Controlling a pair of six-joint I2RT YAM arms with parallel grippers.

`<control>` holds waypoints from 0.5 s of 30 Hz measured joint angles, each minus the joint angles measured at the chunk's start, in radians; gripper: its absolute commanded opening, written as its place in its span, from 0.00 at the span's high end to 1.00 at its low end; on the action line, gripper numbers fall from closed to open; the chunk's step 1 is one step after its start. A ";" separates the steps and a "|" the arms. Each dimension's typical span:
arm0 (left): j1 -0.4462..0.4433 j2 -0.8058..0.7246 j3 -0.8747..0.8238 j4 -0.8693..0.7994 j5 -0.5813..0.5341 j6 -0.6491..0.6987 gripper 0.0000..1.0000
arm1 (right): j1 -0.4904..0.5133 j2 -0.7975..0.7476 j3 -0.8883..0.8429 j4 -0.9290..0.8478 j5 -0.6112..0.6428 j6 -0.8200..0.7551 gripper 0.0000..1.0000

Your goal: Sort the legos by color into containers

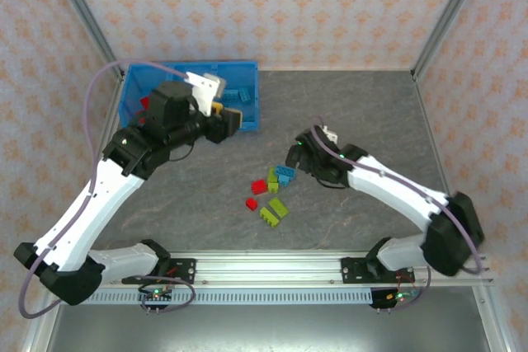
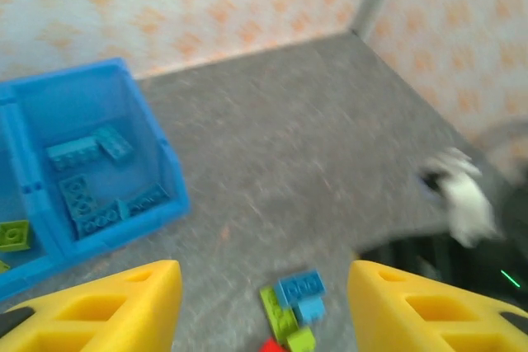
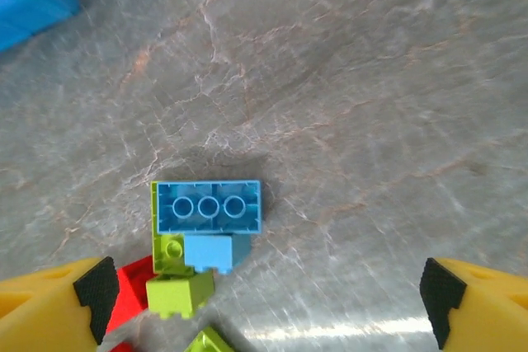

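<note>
The blue bin stands at the back left; in the left wrist view its end compartment holds several light blue legos and the neighbouring one a lime brick. My left gripper hovers at the bin's right edge, open, with nothing between its yellow fingers. Loose legos lie mid-table: a light blue brick, red ones and lime ones. My right gripper is open just right of the cluster; an upturned light blue brick lies ahead of its left finger.
A small light blue brick, a lime brick and a red one crowd together by the right gripper's left finger. Patterned walls and metal posts close the table on three sides. Bare grey tabletop lies right of the bin.
</note>
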 measured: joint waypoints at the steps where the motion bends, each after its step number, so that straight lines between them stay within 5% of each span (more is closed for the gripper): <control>1: -0.037 -0.006 -0.010 -0.025 0.004 0.036 0.40 | 0.000 0.061 0.029 0.008 -0.017 -0.008 0.02; 6: -0.164 -0.004 -0.095 -0.131 -0.014 0.181 0.30 | 0.000 0.250 0.077 0.100 -0.063 -0.044 0.00; 10: -0.192 0.006 -0.136 -0.182 -0.035 0.256 0.01 | -0.002 0.334 0.095 0.126 -0.079 -0.057 0.00; 15: -0.192 -0.017 -0.166 -0.185 -0.040 0.296 0.00 | -0.002 0.400 0.124 0.146 -0.114 -0.066 0.11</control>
